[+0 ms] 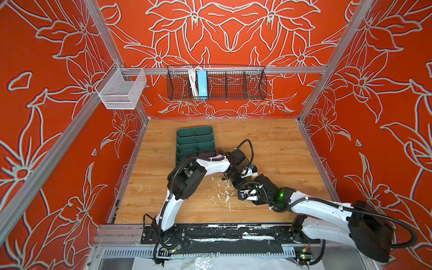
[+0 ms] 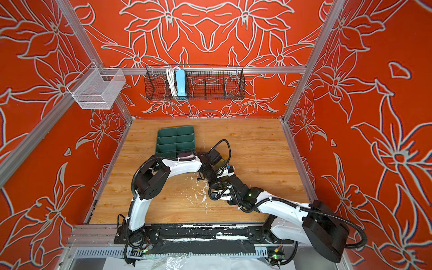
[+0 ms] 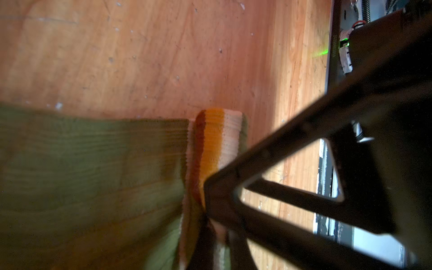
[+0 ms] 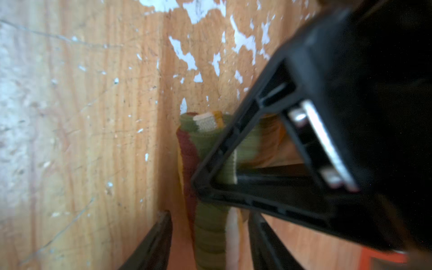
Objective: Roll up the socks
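Left gripper (image 3: 208,210) pinches the striped cuff (image 3: 217,140) of the olive sock (image 3: 93,175) at frame centre, its body lying along the table (image 3: 140,58) toward the left edge, while right gripper (image 4: 209,214), jaws half-wide, straddles that cuff from bottom centre, apparently unclamped.

A dark green divided plastic tray (image 2: 175,140) lies on the wooden table (image 2: 257,145), a dark purple fabric sock (image 2: 184,154) in its nearest right compartment. The white-and-black left arm (image 2: 182,167) and right arm (image 2: 280,205) meet just beside the tray's near right corner
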You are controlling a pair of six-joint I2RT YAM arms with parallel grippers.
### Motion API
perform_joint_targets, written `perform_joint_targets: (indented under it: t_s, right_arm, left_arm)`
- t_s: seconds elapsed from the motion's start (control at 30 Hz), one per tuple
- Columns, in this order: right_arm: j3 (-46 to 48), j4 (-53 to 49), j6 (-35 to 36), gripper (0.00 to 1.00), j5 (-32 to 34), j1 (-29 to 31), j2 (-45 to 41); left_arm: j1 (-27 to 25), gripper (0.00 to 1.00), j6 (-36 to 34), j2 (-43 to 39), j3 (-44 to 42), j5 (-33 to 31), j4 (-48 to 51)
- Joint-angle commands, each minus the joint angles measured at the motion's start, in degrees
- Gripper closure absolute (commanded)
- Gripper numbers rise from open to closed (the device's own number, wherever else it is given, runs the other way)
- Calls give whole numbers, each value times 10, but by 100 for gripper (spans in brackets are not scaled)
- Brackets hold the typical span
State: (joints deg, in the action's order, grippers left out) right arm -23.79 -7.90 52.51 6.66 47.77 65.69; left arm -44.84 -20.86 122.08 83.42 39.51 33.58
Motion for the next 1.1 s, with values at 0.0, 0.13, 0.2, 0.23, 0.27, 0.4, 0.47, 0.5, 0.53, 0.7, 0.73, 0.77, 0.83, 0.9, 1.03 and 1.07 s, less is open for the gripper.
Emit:
perform_joint_targets:
  t_s: [0.0,0.13,0.2,0.23,0.27,0.4,0.47,0.5,0.53,0.7,0.73,0.77,0.83,0.9,1.03,1.07]
  right_arm:
    - [1,-5,0,55,5,4,18]
    - [-6,-23,-6,74,-5,3,39]
    - [-17,-38,-13,85,-8,3,52]
    - [-20,-45,-17,89,-10,4,57]
    - [-25,-55,-19,93,-15,4,61]
    - [-39,-90,-31,100,-41,4,63]
    - [-42,-104,-37,100,-52,4,56]
    - [-43,-115,-40,100,-60,4,51]
    - [-44,-123,-41,100,-67,3,47]
    - [-48,-155,-64,100,-101,3,32]
    - [-52,-162,-63,100,-109,3,31]
    - [-55,-168,-63,100,-117,3,30]
    - [-63,-184,-70,100,-140,3,31]
    - [-78,-210,-77,100,-173,3,39]
    - [-126,-271,-94,100,-235,-5,86]
    - [-138,-280,-106,100,-246,-8,106]
  left_arm:
    - [-11,100,4,22,-49,-98,76]
    - [-11,91,1,-14,-66,-115,47]
    - [-10,86,-1,-30,-75,-119,35]
    - [-10,84,-1,-35,-79,-121,31]
    - [-11,81,-1,-41,-84,-125,25]
    - [-12,65,-7,-82,-110,-165,-7]
    - [-12,60,-5,-116,-133,-200,-37]
    - [-12,57,-1,-137,-144,-224,-56]
    - [-12,54,2,-159,-154,-246,-73]
    - [-12,3,-3,-301,-221,-400,-180]
    - [-12,3,-10,-327,-233,-432,-201]
    - [-12,3,-17,-360,-251,-470,-228]
    - [-9,3,-38,-424,-290,-526,-286]
    - [3,3,-59,-498,-335,-545,-346]
    - [37,3,-55,-603,-397,-535,-404]
    - [46,3,-50,-627,-397,-514,-382]
